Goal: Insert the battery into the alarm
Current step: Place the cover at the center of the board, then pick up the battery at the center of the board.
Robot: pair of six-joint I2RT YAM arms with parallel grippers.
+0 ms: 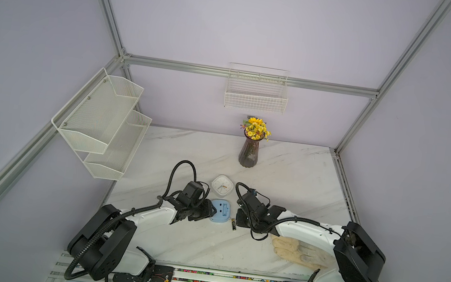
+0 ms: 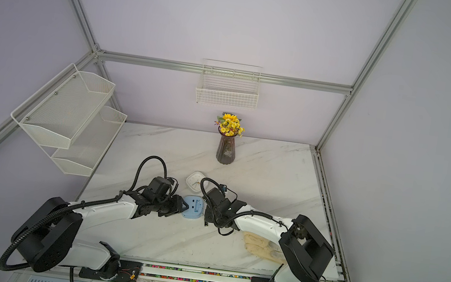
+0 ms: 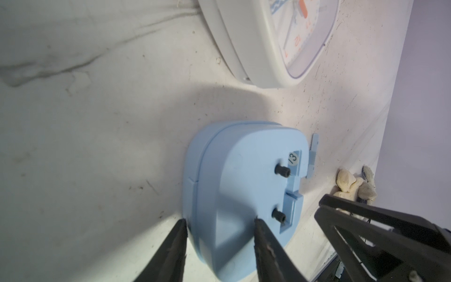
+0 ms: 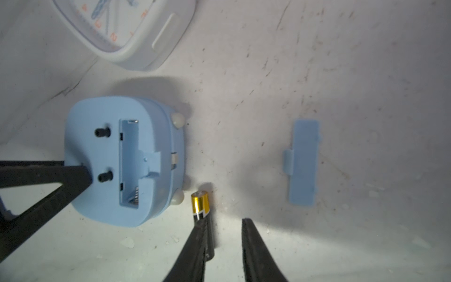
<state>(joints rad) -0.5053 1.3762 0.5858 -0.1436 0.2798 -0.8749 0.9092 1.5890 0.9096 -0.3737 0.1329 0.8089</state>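
Left jaws pinch alarm (image 3: 234, 195) edge; right jaws spread, battery (image 4: 200, 202) against one; cover (image 4: 303, 163) well apart.

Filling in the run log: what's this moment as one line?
left gripper: clamped on blue alarm | right gripper: open | battery: on table, beside blue alarm | compartment: empty

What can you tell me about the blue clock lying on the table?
The light blue plastic alarm clock is a rounded square lying on the white marbled table with its back up. Its long battery slot is open and empty, with a metal spring at one end. Two small black knobs stick up beside the slot, and pale round feet show along one edge. The left gripper has its jaws closed around the clock's rim, one tip on the back.
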